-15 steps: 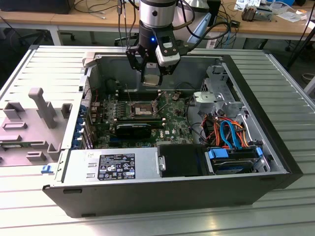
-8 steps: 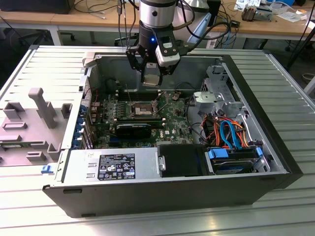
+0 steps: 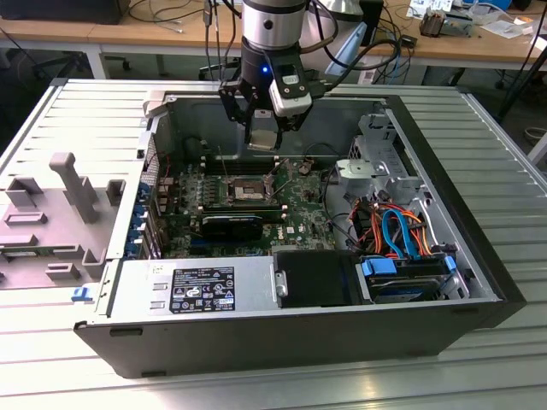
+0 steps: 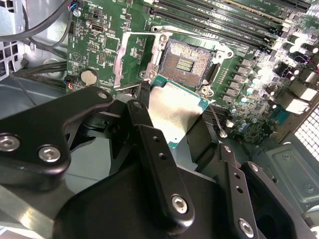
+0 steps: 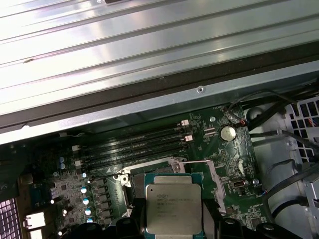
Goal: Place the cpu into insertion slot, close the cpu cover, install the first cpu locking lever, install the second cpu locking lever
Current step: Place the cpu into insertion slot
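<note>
Pinching the cpu (image 4: 174, 112) by opposite edges, metal top toward the wrist, the jaws hang above the board, the bare insertion slot (image 4: 187, 62) just beyond its corner, the cpu cover (image 4: 119, 62) swung open alongside.

A workshop-like lab: cable-strewn workbenches (image 3: 51, 30) behind an open computer case (image 3: 282, 337).

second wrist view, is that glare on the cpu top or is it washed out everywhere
Glare: in the second wrist view the square silver-grey cpu reflects near white on its metal top; in the first wrist view its top is evenly lit, bright streaks falling instead on the ribbed metal tabletop; in the exterior view that tabletop gleams too.
</note>
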`<state>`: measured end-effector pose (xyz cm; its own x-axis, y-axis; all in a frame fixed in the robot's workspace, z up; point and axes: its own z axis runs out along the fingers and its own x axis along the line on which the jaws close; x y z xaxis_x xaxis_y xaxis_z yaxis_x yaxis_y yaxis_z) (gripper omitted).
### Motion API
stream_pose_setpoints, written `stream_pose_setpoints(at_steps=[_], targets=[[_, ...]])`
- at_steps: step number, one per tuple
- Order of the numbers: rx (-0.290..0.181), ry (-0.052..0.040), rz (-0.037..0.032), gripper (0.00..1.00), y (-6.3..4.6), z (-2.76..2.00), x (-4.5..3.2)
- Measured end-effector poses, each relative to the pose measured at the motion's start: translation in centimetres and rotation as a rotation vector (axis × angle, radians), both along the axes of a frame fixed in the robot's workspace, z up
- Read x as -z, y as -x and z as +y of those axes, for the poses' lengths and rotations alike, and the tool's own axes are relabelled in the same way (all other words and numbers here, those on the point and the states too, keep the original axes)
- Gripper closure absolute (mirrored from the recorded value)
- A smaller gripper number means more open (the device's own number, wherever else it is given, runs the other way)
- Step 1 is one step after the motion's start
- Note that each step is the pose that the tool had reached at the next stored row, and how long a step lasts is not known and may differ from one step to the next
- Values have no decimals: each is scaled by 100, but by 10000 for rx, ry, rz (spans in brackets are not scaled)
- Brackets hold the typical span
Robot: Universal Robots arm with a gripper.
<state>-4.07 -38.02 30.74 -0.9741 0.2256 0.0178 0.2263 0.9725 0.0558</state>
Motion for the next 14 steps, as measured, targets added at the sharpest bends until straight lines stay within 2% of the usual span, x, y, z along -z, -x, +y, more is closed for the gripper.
stream_pose_setpoints(at_steps=[14], targets=[[90,0,0,46,0,0,10]])
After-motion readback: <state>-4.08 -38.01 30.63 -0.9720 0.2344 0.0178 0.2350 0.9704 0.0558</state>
